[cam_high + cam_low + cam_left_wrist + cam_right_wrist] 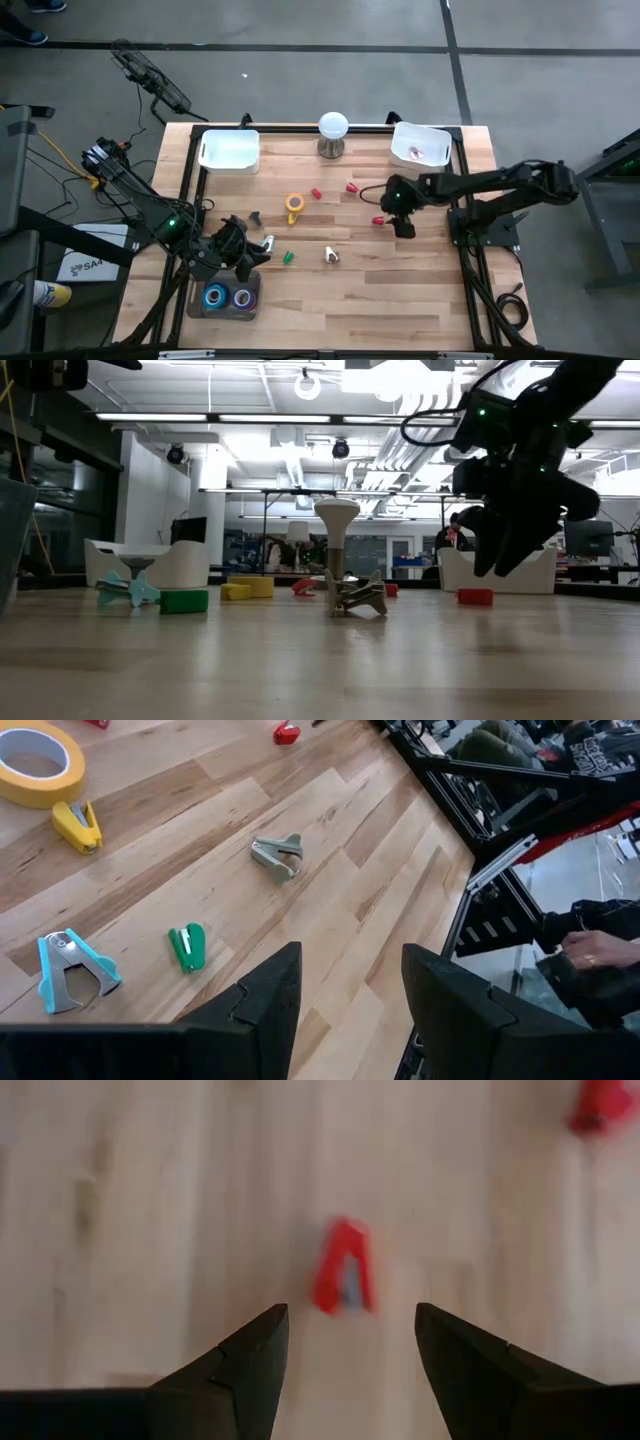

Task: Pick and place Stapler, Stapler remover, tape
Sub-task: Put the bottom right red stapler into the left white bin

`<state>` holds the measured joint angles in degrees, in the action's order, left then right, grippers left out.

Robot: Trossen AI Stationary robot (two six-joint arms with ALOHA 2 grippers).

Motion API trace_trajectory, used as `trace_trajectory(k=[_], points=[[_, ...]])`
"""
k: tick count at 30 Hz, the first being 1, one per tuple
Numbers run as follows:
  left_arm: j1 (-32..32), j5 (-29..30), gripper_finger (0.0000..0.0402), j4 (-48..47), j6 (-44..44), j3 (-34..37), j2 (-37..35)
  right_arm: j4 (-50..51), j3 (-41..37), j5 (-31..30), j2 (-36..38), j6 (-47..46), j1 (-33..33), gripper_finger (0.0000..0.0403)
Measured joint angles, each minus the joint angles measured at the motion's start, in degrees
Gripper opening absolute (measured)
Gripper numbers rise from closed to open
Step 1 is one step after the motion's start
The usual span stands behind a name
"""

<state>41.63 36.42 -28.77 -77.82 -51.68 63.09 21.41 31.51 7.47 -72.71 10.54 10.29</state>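
Observation:
My right gripper (350, 1350) hangs open above the table, just short of a small red stapler (342, 1280) that lies flat on the wood (378, 219). My left gripper (350, 990) waits open and holds nothing at the near left (240, 262). Ahead of it lie a grey staple remover (279, 855), a green stapler (187, 947), a blue staple remover (70, 970), a yellow stapler (77, 825) and a yellow tape roll (35, 760). Blue (216, 296) and purple (243, 297) tape rolls sit in a tray (225, 312) at the near left.
Two white bins stand at the far edge, one left (229, 150) and one right (421, 145), with a white-topped stand (333, 135) between them. Two more red pieces (316, 193) (352, 186) lie mid-table. A person's hand (590, 955) shows beyond the table's near side.

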Motion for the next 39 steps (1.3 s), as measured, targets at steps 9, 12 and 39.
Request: trace_trajectory(k=[9, 12, 39], points=[[0.00, -1.14, 0.0170, -0.14, 0.45, 0.00, -0.02, -4.56, -2.44, -3.58, 0.00, -2.03, -3.33, 0.0252], [-0.02, -1.40, 0.0170, -0.13, 1.06, 0.00, -0.01, -5.17, -2.43, -4.30, -0.02, -2.60, -3.29, 0.0274], [-0.02, -1.51, 0.0170, -0.12, 1.07, 0.00, -0.02, -8.81, -2.41, -4.09, -6.45, -3.14, -3.22, 0.0258]])
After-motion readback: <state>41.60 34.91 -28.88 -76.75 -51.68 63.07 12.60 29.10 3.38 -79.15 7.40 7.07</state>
